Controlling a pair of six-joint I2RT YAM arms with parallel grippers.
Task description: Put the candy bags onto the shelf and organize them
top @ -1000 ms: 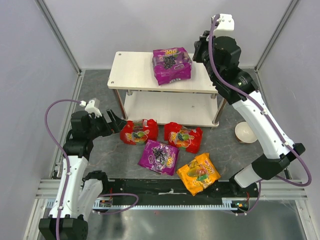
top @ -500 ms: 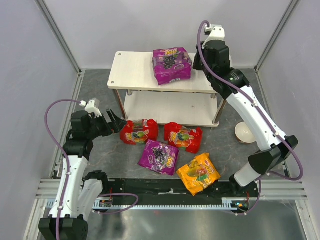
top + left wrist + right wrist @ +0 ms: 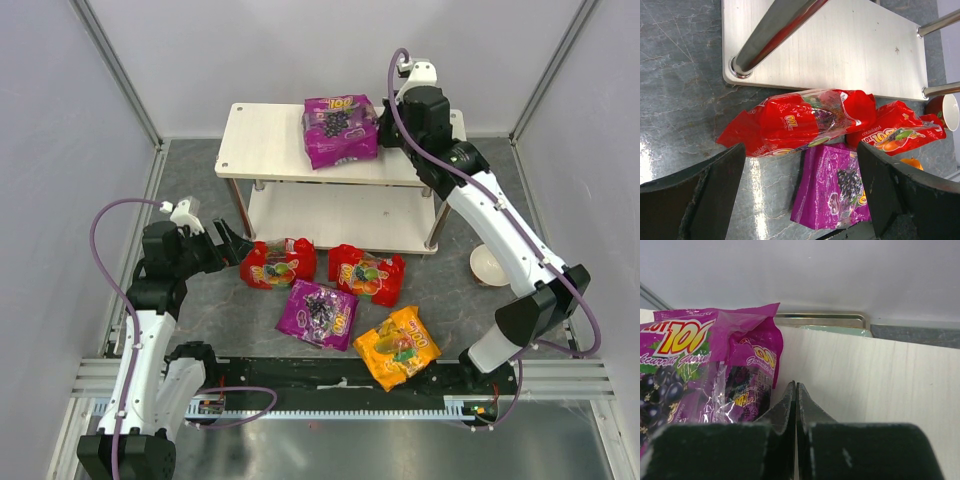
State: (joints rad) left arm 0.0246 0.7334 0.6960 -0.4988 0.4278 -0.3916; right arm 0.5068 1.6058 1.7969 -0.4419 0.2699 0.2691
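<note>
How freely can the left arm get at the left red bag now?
Probably yes: the left arm has open jaws facing the left red bag, with only bare table between them.

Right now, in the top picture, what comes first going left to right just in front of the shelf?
Left gripper → left red candy bag → right red candy bag → white bowl. The purple bag and orange-yellow bag on the table sit nearer and overlap those, so I skip them.
</note>
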